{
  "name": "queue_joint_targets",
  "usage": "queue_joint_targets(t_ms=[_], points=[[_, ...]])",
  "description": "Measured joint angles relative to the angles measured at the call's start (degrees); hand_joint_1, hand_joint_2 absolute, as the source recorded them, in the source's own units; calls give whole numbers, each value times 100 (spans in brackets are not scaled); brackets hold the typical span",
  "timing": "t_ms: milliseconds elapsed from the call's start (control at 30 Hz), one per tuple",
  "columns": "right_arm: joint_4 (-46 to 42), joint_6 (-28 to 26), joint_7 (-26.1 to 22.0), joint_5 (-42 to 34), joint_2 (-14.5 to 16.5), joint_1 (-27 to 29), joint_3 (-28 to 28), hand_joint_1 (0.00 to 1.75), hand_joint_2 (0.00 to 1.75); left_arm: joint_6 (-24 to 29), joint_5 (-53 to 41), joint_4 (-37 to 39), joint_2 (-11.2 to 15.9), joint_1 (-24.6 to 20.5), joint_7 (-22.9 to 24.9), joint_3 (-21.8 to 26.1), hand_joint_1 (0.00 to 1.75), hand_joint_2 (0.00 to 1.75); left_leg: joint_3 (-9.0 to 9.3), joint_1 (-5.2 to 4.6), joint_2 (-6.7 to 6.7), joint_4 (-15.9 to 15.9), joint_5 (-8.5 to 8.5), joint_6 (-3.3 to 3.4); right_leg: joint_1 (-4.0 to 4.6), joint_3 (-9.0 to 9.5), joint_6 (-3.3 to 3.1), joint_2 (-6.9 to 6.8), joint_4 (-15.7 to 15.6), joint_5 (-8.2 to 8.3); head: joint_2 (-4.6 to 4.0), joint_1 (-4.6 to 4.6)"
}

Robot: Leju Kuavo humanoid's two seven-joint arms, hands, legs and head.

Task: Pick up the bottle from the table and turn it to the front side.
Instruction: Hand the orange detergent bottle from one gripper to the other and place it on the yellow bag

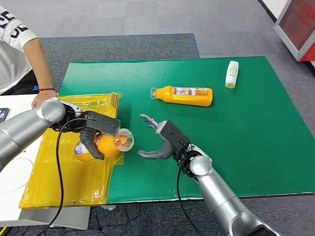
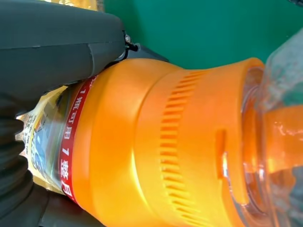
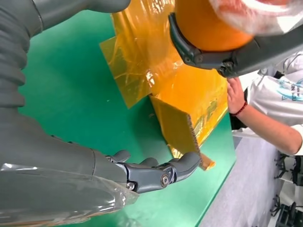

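The counter's green mat (image 1: 241,147) carries a second bottle (image 1: 183,96) lying flat and a small white bottle (image 1: 232,74) near the far edge. Over the yellow sheet (image 1: 55,182) the left robot hand (image 1: 94,130) is clamped round the orange bottle (image 1: 108,145), lifted, its clear cap toward the right. The right robot hand (image 1: 159,140) hovers beside it, fingers apart, holding nothing. Pickup looks done; turning the front forward seems left.

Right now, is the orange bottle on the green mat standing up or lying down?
Lying down. The orange bottle rests on its side on the green mat, cap end pointing left.
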Motion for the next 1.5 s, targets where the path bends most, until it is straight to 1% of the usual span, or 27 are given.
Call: queue_joint_targets(t_ms=[33,100,233,433,667,900,1033,1167,1333,1400,1500], points=[[3,-28,13,-22,3,-25,41,0,175,33,99,4,31,-93,95,-155,175,175,0,0,0,0,0,0,0,0,0,0,0,0,0,0],[4,-111,39,-42,6,-61,111,0,175,195,-4,61,55,-205,188,-404,175,175,1,0,0,0,1,-1,0,0,0,0,0,0,1,0],[7,-238,68,-42,6,-97,211,0,175,517,-460,329,5,-236,73,-689,175,175,0,0,0,0,3,-1,0,0,0,0,1,0,1,0],[19,-313,71,-36,8,-139,302,0,175,579,-607,694,-88,-223,-107,-927,175,175,-4,-1,-1,0,3,-1,-1,1,0,-2,0,0,1,1],[22,-453,71,-52,8,-151,390,0,175,929,-987,1176,-253,-93,-289,-1109,175,175,-4,0,-1,0,3,-1,0,-5,0,-1,0,0,1,0],[-19,-686,71,-38,1,-120,412,0,175,1679,-1066,1670,-524,52,-380,-1131,175,175,-3,0,-1,0,3,-1,-1,-3,0,-1,0,0,0,1],[-112,-782,83,15,-20,-42,412,0,175,2106,-1130,1921,-689,131,-380,-1028,175,175,-2,-1,-1,0,3,-1,-2,-2,1,-2,0,1,0,1],[-261,-869,120,96,-48,91,412,0,175,2668,-1213,2115,-840,282,-343,-830,1,175,-1,-1,-1,0,5,0,-2,-1,1,-3,0,2,1,1],[-447,-962,195,177,-92,273,412,0,175,3494,-1175,2235,-1025,618,-422,-404,0,175,-2,-2,-1,0,8,4,-2,-1,4,-2,0,5,1,2],[-504,-969,215,189,-109,326,411,0,175,3620,-1122,2240,-1052,757,-548,-175,0,175,-3,-2,-1,0,8,4,-3,-1,5,-3,-1,5,1,1],[-571,-971,232,208,-134,373,411,0,175,3636,-1098,2222,-1050,924,-694,156,0,175,-3,-2,-2,0,8,5,-3,0,5,-4,-1,5,1,1]])
